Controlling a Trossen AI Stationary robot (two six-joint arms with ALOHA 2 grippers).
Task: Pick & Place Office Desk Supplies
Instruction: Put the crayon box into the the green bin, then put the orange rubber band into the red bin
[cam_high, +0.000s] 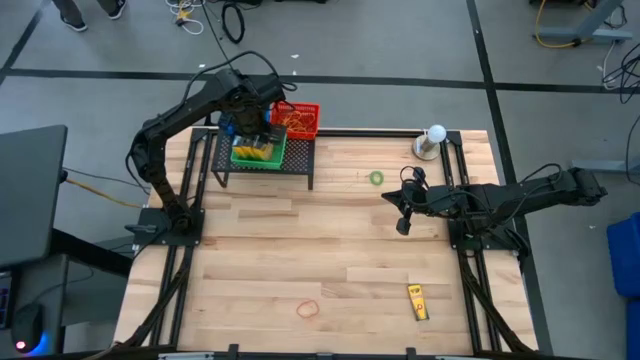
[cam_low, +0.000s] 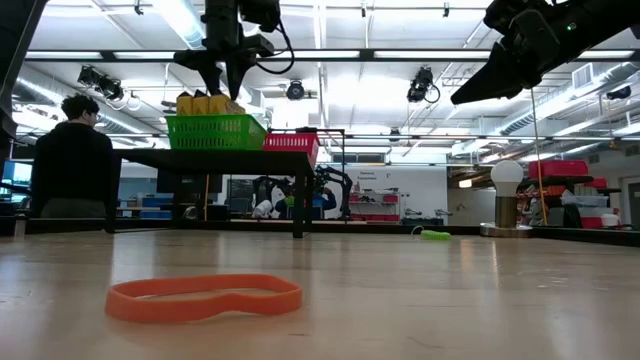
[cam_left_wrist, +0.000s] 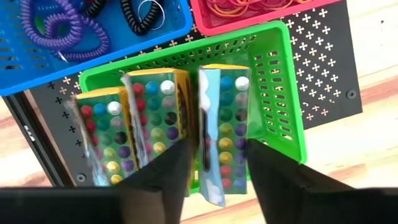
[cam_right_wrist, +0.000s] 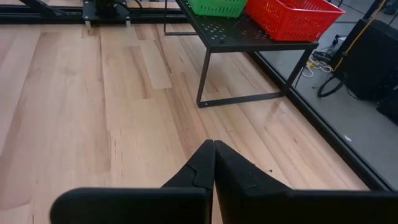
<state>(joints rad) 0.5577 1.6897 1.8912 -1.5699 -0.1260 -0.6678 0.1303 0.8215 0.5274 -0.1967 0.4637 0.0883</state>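
Observation:
Three yellow crayon boxes (cam_left_wrist: 155, 118) stand on end in a green basket (cam_left_wrist: 283, 106) on a black perforated stand (cam_high: 262, 168) at the table's far left. My left gripper (cam_left_wrist: 217, 149) is open above the basket, its fingers either side of one outer box (cam_left_wrist: 224, 106). Another crayon box (cam_high: 417, 301) lies flat near the table's near right edge. An orange rubber band (cam_low: 205, 297) lies near the near edge, and a green coil (cam_high: 376, 178) right of the stand. My right gripper (cam_right_wrist: 213, 144) is shut and hovers above bare wood right of centre. My left gripper comes from above, pointing down, with one finger (cam_left_wrist: 171, 168) on each broad side of the outer crayon box's upper end (cam_left_wrist: 224, 149). I cannot tell whether the fingers touch it. The box stands upright in the green basket.
A red basket (cam_high: 297, 120) of orange bands and a blue basket (cam_left_wrist: 37, 68) of purple and black coils sit on the stand beside the green one. A white ball on a round base (cam_high: 432, 140) stands at the far right corner. A person (cam_low: 68, 160) sits beyond the table.

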